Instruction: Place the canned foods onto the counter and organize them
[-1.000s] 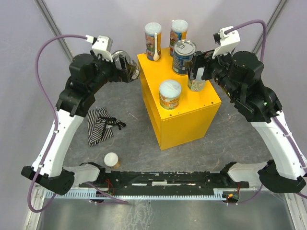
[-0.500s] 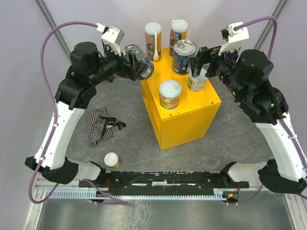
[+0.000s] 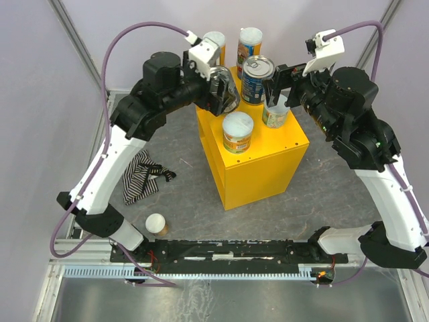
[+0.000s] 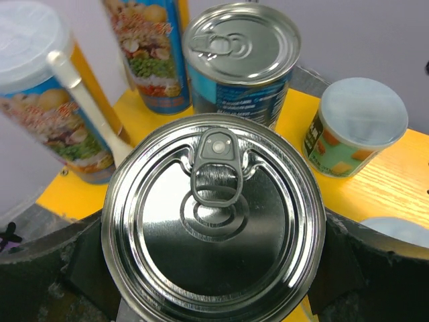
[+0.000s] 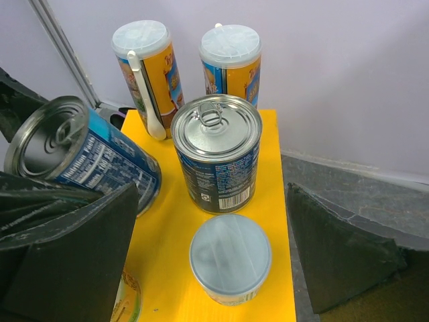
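**One tin gripped at the cabinet's edge, five cans standing on top**

Far left, only the overhead view takes in the black-and-white striped cloth (image 3: 137, 176) crumpled on the grey mottled table (image 3: 188, 194). Nearer the arm bases, a short white-lidded tub (image 3: 156, 223) stands alone. Neither wrist camera sees these two.

The left fingers (image 4: 74, 268) are clamped on a blue-labelled silver-topped tin (image 4: 213, 225). Dark pads press its sides, and its pull-tab lid fills the left wrist view. The right wrist view adds what that one hides: the tin is tipped over, label showing, at the left edge of the bright yellow box-shaped cabinet (image 3: 261, 168). Whether it touches the top cannot be told.

At the cabinet's far edge stand two tall tubes with pale lids. The left tall tube (image 5: 144, 60) has a white spoon (image 5: 149, 100) running down its side, and the right tall tube (image 5: 231, 57) is just beside it. From above, the left arm's wrist camera covers part of the left one.

In front of them a second blue-labelled tin (image 5: 216, 154) stands upright. Nearer, the overhead view shows an orange-labelled tub with a pale lid (image 3: 238, 131) whole, while the right wrist view catches only a sliver of it.

On the right, a short green-and-orange tub (image 5: 231, 258) with a pale blue lid stands between the right fingers (image 5: 342, 258). These are spread wide, with clear gaps on both sides.
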Controlling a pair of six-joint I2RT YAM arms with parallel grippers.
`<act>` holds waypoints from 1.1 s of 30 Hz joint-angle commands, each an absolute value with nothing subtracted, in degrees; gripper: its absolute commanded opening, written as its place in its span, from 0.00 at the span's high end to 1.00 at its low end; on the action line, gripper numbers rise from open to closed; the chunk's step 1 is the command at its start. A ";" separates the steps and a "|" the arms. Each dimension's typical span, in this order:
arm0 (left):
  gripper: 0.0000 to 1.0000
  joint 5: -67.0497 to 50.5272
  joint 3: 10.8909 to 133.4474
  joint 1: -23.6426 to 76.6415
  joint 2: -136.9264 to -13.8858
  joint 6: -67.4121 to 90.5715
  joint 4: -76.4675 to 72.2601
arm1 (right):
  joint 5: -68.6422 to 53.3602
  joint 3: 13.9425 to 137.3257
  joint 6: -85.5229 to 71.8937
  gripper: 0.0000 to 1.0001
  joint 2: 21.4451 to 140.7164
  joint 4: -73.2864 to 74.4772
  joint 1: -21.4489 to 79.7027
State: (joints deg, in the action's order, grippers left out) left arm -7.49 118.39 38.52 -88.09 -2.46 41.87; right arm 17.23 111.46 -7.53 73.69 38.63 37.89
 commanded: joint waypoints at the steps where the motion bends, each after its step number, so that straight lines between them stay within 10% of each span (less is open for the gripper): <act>1: 0.97 -1.16 127.53 42.87 -89.31 -10.12 36.22 | 18.35 113.57 -6.55 0.01 73.56 37.68 38.14; 33: 0.92 15.93 137.02 47.38 -97.16 -13.31 41.44 | 17.15 113.17 -5.62 0.01 75.36 37.22 38.05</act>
State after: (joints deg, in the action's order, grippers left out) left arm 13.58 132.29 47.33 -98.02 -12.05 50.92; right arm 17.61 111.53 -6.15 75.18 38.63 37.89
